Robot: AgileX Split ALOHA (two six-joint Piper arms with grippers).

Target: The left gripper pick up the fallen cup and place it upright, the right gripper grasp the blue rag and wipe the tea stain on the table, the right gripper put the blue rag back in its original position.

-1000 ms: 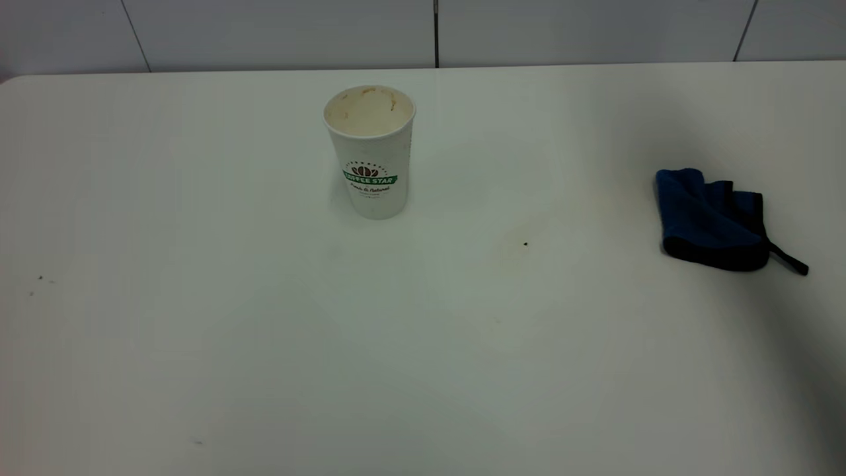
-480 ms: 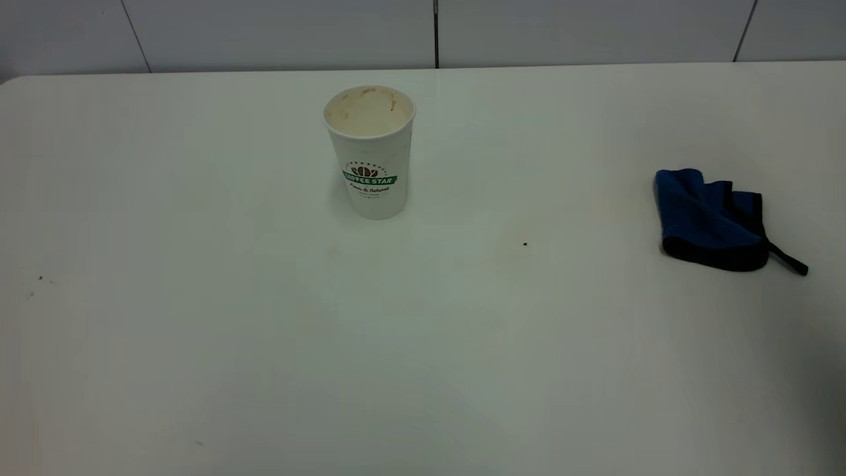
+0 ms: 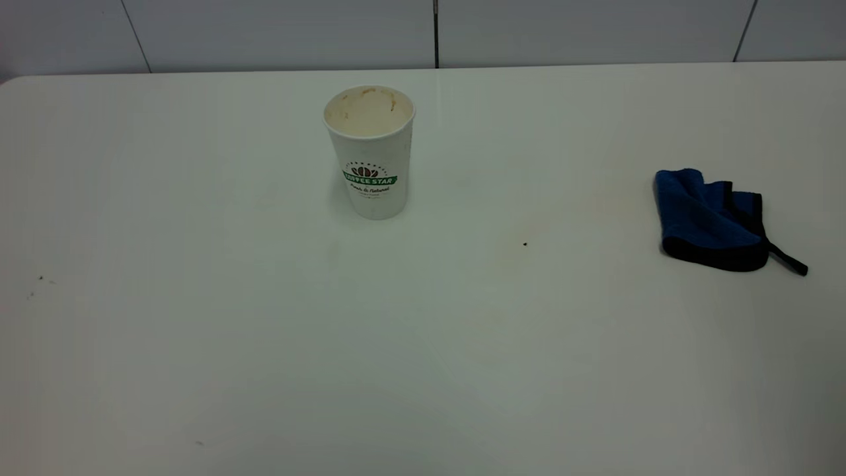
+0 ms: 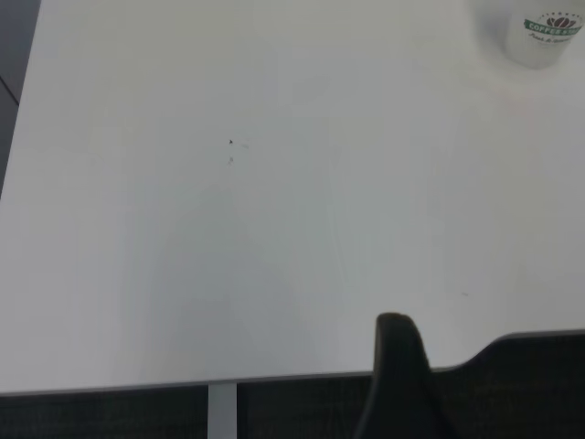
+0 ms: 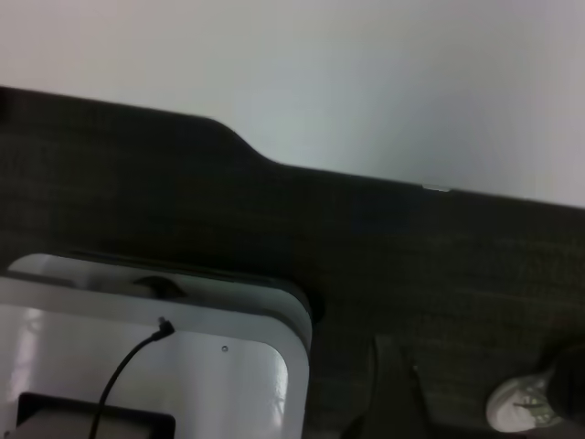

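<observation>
The paper cup (image 3: 369, 151) stands upright on the table (image 3: 198, 363), far from the left gripper (image 4: 398, 380). The blue rag (image 3: 710, 220) lies crumpled, away from both grippers. It looks soft and light; pinch its bunched top fold. I cannot tell if either gripper's fingers are apart.

One cup (image 3: 370, 151), upright toward the far edge of the table (image 3: 264, 370). One blue rag (image 3: 710, 220), crumpled near the right edge, one thin strap tail trailing from it. One tiny black speck (image 3: 525, 244) near mid-table, between cup and rag. A pair of faint dark specks (image 3: 36, 285) close to the left edge. One table in all.
</observation>
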